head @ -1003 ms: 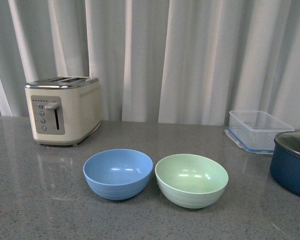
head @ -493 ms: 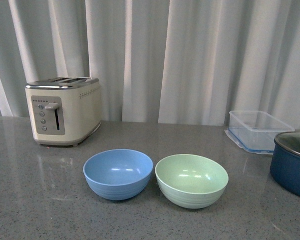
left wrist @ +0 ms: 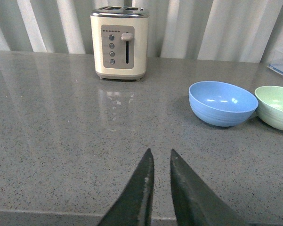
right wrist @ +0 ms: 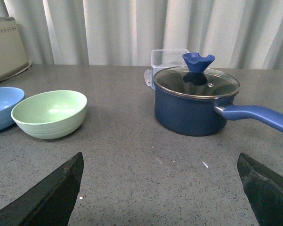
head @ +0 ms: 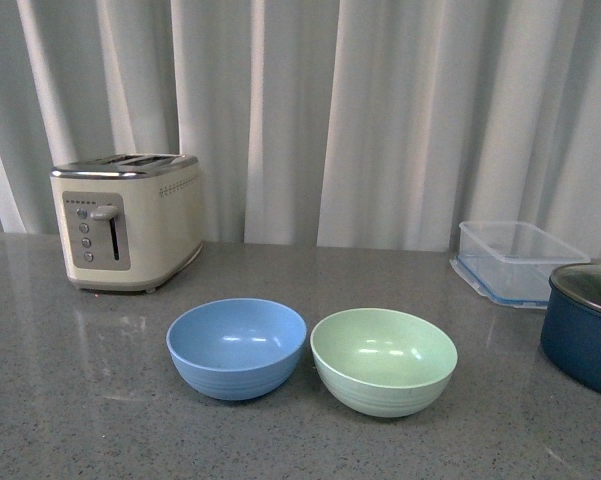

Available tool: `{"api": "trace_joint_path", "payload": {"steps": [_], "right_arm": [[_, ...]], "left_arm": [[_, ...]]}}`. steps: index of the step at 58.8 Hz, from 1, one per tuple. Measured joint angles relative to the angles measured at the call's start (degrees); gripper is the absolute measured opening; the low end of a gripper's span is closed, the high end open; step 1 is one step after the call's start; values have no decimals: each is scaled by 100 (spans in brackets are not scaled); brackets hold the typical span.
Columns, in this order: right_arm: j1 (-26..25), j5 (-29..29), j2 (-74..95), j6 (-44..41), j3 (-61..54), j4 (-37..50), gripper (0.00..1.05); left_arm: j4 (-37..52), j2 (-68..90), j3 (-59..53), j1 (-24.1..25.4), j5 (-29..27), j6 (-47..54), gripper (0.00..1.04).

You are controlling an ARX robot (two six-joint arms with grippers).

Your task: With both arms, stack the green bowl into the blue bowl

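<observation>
– Nearest the robot, what are the grippers up to? I can't see either arm from the front cam.

– Yeah, only the wrist cams show them. Left gripper (left wrist: 160, 151) hangs low over bare counter (head: 280, 445), fingers pinched down to a sliver of a gap, nothing in it. Right gripper (right wrist: 160, 157) is spread wide, also empty. Neither touches a bowl, and both sit well short of them.

– And the bowls?

– Side by side mid-counter, upright, nothing inside. Blue bowl (head: 237, 347) is at roughly 11 o'clock from the robot and green bowl (head: 384, 360) at about 1, so green is at blue's 3 o'clock. The rims look just about touching, but I can't tell if there's a hair of gap.

– So progress is basically zero?

– Pretty much, I'd say. Nothing gripped, nothing lifted. Left to do: grab green, carry it toward 9 o'clock, lower it into blue. My guess is the right arm lifts, since green's on its side, and the left steadies blue.

– Anything in the way?

– Not really. Pot (head: 585, 325) at 3 o'clock, clear container (head: 520, 258) behind it at 2, toaster (head: 127, 220) back at 10. All well apart from the bowls.
</observation>
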Motion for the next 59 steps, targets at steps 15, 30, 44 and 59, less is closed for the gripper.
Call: {"api": "trace_joint_path", "payload": {"steps": [15,30,44,59], "right_arm": [[372,-140,3615,859,2168,-3128,95],[1126,-170,6736,944,4697,-2627,95],[1355,-472,8369,1423,5912,-2520,95],[1443,-649,9593,1512,6826,-2391,95]], "left_arm": [[0,-9,0,0,7,0,66],[0,-7,0,0,9,2,98],[0,-7,0,0,9,2,98],[0,-7,0,0,9,2,98]]}}
